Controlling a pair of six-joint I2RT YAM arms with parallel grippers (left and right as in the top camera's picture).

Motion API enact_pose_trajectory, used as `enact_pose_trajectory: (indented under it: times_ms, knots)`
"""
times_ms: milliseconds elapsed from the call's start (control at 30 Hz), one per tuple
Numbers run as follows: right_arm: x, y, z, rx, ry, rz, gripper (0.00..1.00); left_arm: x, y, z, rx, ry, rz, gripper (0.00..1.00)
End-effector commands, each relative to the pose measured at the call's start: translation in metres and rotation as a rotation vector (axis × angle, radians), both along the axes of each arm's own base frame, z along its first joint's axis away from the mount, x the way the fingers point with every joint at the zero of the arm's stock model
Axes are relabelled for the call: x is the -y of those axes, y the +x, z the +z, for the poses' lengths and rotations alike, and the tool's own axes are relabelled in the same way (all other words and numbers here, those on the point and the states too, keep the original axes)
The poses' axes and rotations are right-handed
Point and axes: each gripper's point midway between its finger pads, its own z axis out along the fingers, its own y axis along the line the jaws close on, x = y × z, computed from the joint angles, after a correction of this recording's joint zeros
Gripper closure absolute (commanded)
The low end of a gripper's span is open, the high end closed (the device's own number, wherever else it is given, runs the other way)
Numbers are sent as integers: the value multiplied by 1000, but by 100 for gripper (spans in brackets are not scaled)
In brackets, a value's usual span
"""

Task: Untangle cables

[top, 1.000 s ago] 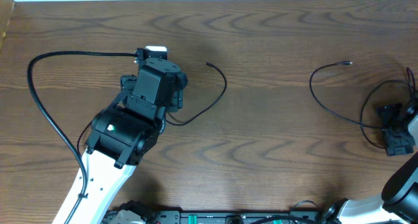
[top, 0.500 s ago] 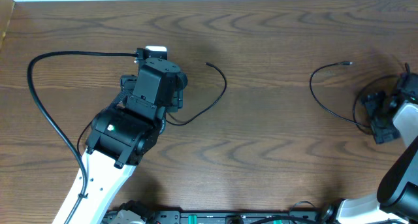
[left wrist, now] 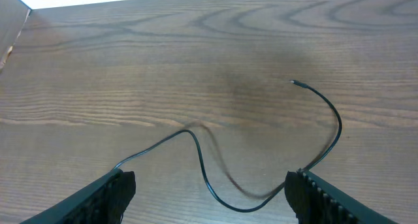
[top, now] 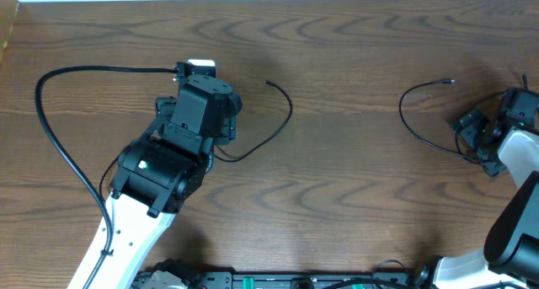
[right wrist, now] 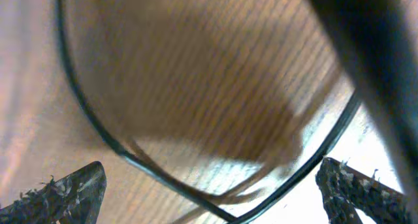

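A thin black cable (top: 290, 112) lies in a loose curve right of my left arm, its free plug end pointing up-left. In the left wrist view this cable (left wrist: 338, 129) loops between the fingers of my left gripper (left wrist: 209, 198), which is open and holds nothing. A second thin black cable (top: 404, 116) arcs at the right and runs to my right gripper (top: 473, 137). In the right wrist view that gripper (right wrist: 209, 191) is open and low over the table, with the cable (right wrist: 85, 106) passing between its fingers. No white cable is in view.
A thicker black lead (top: 42, 112) sweeps in a wide loop across the left of the wooden table (top: 354, 196) and ends at a small white piece (top: 200, 66) by my left wrist. The table's far edge runs along the top.
My right gripper has moved left and a little up and has turned. The right cable's loop near it has shifted with it. The left arm and its cable have not moved.
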Motion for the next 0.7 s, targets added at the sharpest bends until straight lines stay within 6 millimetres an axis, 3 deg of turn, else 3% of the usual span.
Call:
enact_pose_trajectory:
  times_ms: [0, 233, 300, 333, 367, 400, 433, 667]
  knots:
    - [-6, -17, -29, -84, 11, 26, 1, -1, 1, 2, 4, -1, 7, 21]
    - [-14, -35, -64, -169, 51, 27, 2, -1, 1, 2, 4, -1, 7, 21]
    - [-15, -37, -70, -184, 58, 27, 12, -1, 1, 2, 4, -1, 7, 21]
    - [-16, -38, -72, -190, 61, 27, 23, -1, 1, 2, 4, -1, 7, 21]
    - [-16, -38, -74, -193, 63, 28, 43, -1, 1, 2, 4, -1, 7, 21]
    - [-16, -38, -75, -196, 65, 28, 87, -1, 1, 2, 4, -1, 7, 21]
    - [-16, -38, -76, -196, 67, 28, 99, -1, 1, 2, 4, -1, 7, 21]
    - [-20, -30, -73, -152, 97, 23, 99, -1, 1, 2, 4, -1, 7, 21]
